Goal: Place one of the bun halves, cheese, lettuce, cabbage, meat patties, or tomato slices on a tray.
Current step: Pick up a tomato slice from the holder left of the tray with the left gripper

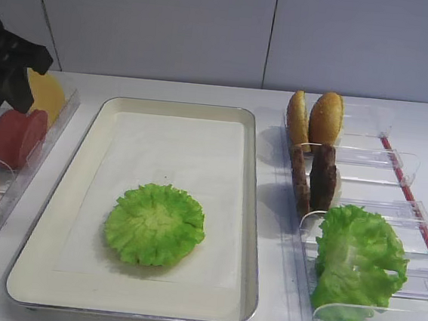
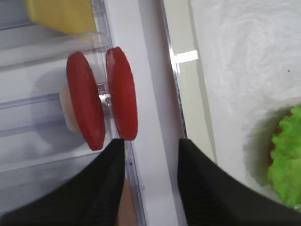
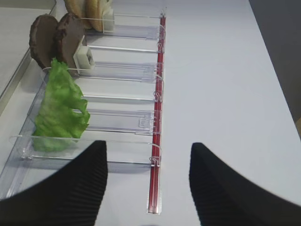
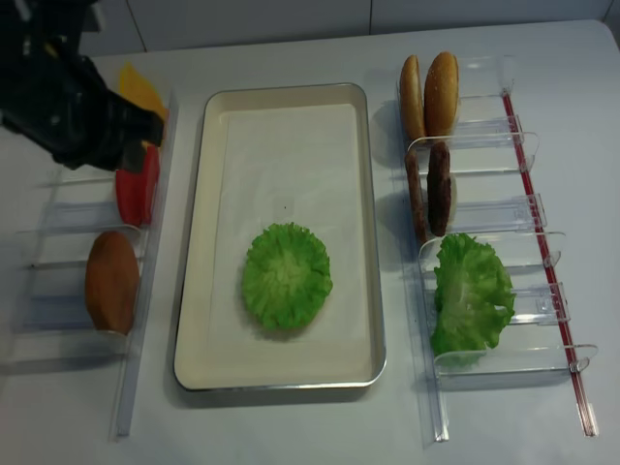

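- Your left pincer (image 2: 150, 183) is hanging wide apart and empty above the left clear rack (image 4: 58, 218), its dark fingers (image 2: 106, 188) above the far end of the tomato slices (image 2: 101, 99)
- The two red tomato slices are standing on edge side by side in that rack, with the yellow cheese (image 1: 47, 93) sitting in the slot behind them and a brown bun half (image 4: 111, 281) lying in a nearer slot
- Your tray (image 1: 249, 232) is sitting in the middle of the desk (image 4: 291, 426), between the two racks, and is carrying the flat round lettuce rosette (image 1: 155, 225) on top of other burger layers on its white paper liner (image 1: 177, 149), toward the near end
- Your right pincer (image 3: 148, 181) is hovering with its two fingers spread wide and nothing between them, short of the near end of the right clear rack (image 3: 122, 70)
- In that right rack, two bun halves (image 1: 315, 119) are standing upright at the far end, two meat patties (image 1: 312, 177) are standing on edge in the next slot, and the bigger lettuce bunch (image 1: 357, 261) is leaning in the slot nearest you
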Controlling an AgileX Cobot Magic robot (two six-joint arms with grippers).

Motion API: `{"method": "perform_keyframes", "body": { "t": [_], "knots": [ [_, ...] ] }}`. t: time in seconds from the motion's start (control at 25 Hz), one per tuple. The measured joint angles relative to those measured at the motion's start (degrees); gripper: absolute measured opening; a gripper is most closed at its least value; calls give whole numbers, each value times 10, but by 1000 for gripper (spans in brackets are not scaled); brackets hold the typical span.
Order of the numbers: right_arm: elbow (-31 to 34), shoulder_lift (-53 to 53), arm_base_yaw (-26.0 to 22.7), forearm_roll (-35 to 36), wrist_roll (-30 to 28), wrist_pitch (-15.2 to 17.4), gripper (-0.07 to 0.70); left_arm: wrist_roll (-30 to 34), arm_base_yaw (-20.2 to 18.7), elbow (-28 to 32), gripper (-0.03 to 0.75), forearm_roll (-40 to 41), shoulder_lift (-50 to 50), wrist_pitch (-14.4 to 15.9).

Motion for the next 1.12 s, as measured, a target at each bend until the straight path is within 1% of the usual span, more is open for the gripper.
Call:
{"method": "perform_keyframes", "body": {
  "t": [0.36,0.6,0.84,0.92,1.0,1.12],
  "knots": [
    [0,0,0,-1,0,0,389,1,0,-44,285,0,89,-4],
    [0,0,0,-1,0,0,389,1,0,-58,285,17,116,-6],
    [0,0,0,-1,0,0,389,1,0,-59,277,27,141,-8],
    [0,0,0,-1,0,0,389,1,0,-59,251,28,145,-9],
    [0,0,0,-1,0,0,389,1,0,-60,200,29,148,-9],
    [0,0,0,-1,0,0,389,1,0,-61,87,42,148,-9]
  ]
}}
